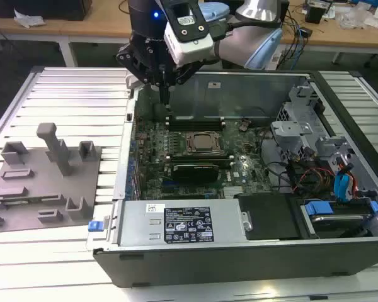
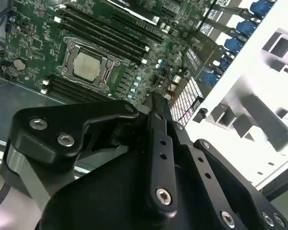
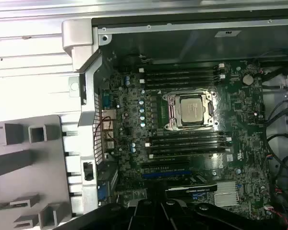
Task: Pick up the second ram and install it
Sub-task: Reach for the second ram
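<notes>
My gripper hangs on the arm over the back corner of the open computer case, on the exterior view's left, fingers pointing down and a little above the green motherboard. In the second wrist view the gripper looks shut, with nothing between its fingers. The second ram is hidden or out of view as a loose stick. Dark memory slots lie on one side of the processor socket and more slots on the other. Whether sticks sit in them I cannot tell.
A grey plastic fixture with blocks and posts lies on the slatted table beside the case. Inside the case are a power supply, a drive cage with cables and the tall back wall.
</notes>
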You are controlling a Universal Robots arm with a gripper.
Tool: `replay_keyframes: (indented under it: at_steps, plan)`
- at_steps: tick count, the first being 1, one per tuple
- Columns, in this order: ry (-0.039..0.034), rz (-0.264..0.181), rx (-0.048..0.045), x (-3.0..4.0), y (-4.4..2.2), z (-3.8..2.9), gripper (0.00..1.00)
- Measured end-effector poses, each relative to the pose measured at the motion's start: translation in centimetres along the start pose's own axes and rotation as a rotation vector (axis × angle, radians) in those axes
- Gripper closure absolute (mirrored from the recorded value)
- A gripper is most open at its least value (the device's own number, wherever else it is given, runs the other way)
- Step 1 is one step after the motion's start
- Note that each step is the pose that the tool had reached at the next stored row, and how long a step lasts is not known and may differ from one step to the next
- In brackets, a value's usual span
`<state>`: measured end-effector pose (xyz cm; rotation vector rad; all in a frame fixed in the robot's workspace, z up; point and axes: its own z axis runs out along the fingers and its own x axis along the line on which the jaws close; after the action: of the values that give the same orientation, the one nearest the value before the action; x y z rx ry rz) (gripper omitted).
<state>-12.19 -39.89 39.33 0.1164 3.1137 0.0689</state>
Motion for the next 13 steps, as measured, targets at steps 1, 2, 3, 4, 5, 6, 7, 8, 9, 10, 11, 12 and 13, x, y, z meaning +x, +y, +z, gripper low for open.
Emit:
replay_keyframes:
  at_steps: [1, 2, 3, 4, 5, 6, 7, 8, 9, 10, 11, 12, 13]
  plan:
    - [-0.0001, 0.0, 0.0, 0.67, -0.05, -0.02, 0.89]
    - [-0.0001, 0.0, -0.0001, 1.31, -0.1, -0.03, 0.89]
    - [-0.0001, 0.0, 0.0, 1.51, -0.11, -0.04, 0.89]
    - [0.0, 0.0, 0.0, 1.71, -0.12, -0.05, 0.89]
    - [0.0, 0.0, 0.0, 1.76, -0.13, -0.05, 0.89]
    - [0.0, 0.0, 0.0, 1.86, -0.14, -0.05, 0.89]
    - [0.0, 0.0, 0.0, 2.08, -0.16, -0.06, 0.89]
    - [0.0, 0.0, 0.0, 2.36, -0.18, -0.06, 0.89]
    - [0.0, 0.0, -0.0001, 2.56, -0.19, -0.07, 0.89]
    - [0.0, 0.0, 0.0, 2.83, -0.21, -0.08, 0.89]
    - [0.0, 0.0, 0.0, 2.97, -0.22, -0.08, 0.89]
    - [0.0, 0.0, 0.0, 3.09, -0.23, -0.08, 0.89]
    - [0.0, 0.0, 0.0, 3.45, -0.26, -0.09, 0.89]
